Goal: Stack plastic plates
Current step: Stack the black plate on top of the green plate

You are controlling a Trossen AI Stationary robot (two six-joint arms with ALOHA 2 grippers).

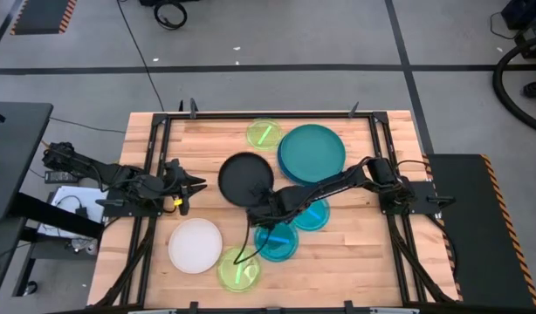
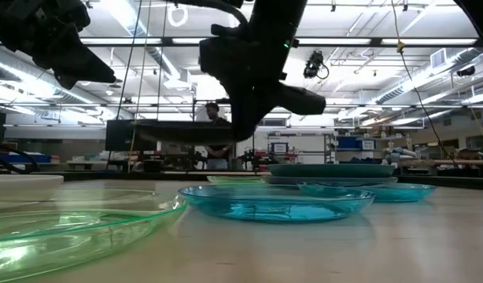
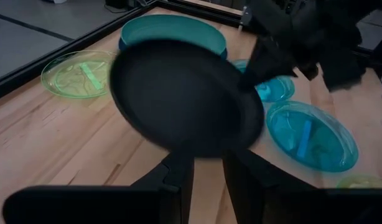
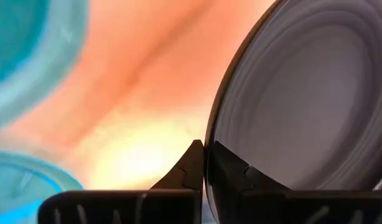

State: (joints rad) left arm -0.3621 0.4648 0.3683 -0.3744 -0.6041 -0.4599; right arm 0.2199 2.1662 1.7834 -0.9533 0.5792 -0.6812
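Note:
A black plate hangs above the middle of the table, with my right gripper shut on its rim. In the low view the black plate is about level and clear of the wood. My left gripper is open and empty just left of the plate, pointing at it. A teal plate lies at the far right on a blue one. A lime-green plate lies at the far edge and another at the near edge. A white plate lies near left. Two cyan plates lie under my right arm. My right gripper pinches the black plate's rim between its two fingers, at the plate's near-right edge. The fingers come in steeply downward from the table's right and near side. The plate is lifted clear of the table and is about level.
Black frame rails run along the table's edges. Bare wood lies at the far left and at the near right. A person stands in the room behind the table.

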